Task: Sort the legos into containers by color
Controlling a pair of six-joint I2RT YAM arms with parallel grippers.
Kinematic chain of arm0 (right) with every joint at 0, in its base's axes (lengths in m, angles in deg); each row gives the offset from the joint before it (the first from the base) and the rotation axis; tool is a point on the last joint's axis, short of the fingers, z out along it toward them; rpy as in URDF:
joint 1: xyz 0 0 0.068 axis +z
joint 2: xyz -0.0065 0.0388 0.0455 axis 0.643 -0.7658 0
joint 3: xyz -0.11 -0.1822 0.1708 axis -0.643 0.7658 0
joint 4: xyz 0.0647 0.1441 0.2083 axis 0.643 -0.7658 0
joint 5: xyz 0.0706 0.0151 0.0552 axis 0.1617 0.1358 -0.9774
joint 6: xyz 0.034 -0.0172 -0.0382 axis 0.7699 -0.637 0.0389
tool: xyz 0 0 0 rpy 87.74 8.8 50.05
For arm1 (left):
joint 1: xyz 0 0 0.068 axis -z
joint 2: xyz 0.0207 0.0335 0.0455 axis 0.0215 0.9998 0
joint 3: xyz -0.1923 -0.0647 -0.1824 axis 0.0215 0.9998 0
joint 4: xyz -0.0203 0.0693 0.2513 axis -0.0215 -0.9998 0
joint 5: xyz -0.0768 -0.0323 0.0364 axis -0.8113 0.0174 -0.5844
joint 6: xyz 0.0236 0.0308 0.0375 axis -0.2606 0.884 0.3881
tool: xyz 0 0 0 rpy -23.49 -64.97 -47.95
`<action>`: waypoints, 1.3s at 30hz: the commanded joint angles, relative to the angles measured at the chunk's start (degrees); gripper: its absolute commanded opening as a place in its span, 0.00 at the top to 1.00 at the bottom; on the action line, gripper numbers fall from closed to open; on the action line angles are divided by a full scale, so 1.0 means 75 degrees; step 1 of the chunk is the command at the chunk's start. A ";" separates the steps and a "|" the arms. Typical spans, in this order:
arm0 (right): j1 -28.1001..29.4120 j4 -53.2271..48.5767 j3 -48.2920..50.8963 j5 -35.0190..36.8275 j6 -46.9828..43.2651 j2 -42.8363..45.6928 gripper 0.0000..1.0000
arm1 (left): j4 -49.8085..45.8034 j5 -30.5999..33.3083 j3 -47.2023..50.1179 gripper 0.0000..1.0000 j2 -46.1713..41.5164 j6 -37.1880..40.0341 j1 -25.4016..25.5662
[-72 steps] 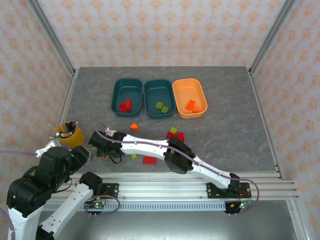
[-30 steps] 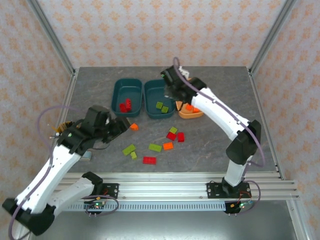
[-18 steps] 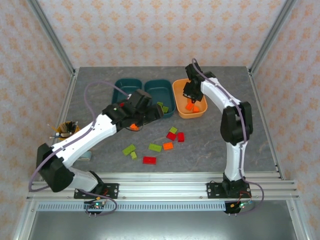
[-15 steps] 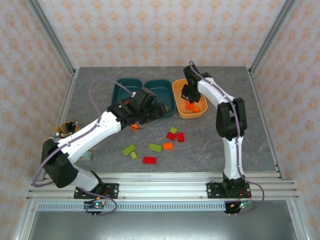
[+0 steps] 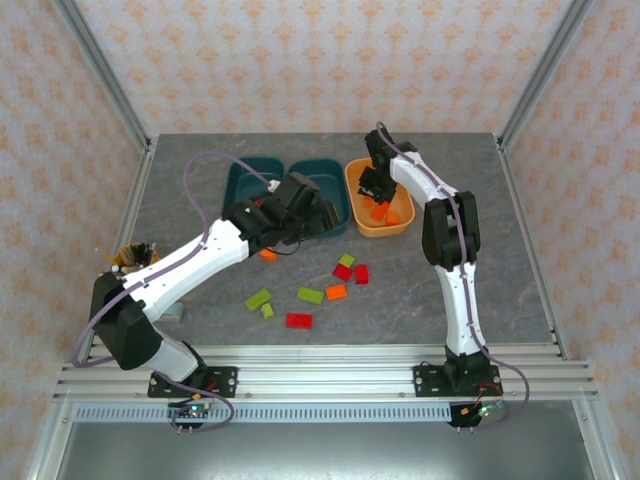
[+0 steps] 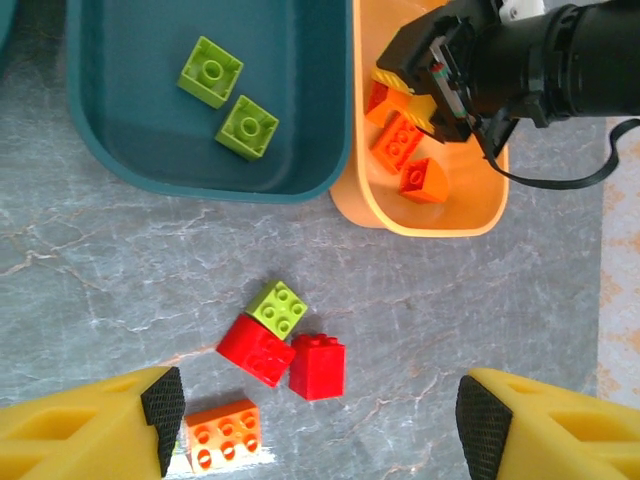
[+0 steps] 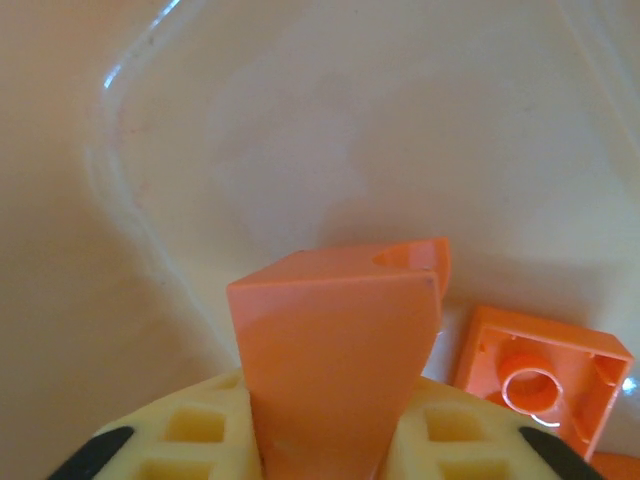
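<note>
The left gripper hangs wide open and empty over the loose bricks on the table, just short of the teal tub, with free room to descend. The right gripper pinches an orange brick low inside the orange tub. Releasing it seems next, clear of the wall.

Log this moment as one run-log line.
left claw: open, above loose red, green and orange plastic bricks | right claw: shut on orange plastic brick, over shallow orange plastic tub
</note>
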 commanded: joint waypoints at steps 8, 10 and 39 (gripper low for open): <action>0.0265 -0.0377 0.0442 0.0657 -0.0128 0.1820 0.54 | -0.1011 0.0631 0.0649 0.24 -0.1088 -0.0186 0.0056; 0.0471 -0.0474 0.0668 0.0921 -0.0195 0.2427 0.54 | -0.1262 0.0683 0.0791 0.24 -0.1320 -0.0198 0.0056; 0.5566 0.1216 0.6346 0.0679 -0.1190 0.6850 0.38 | -0.1394 -0.0400 0.4754 0.05 -0.2475 -0.2339 -0.1071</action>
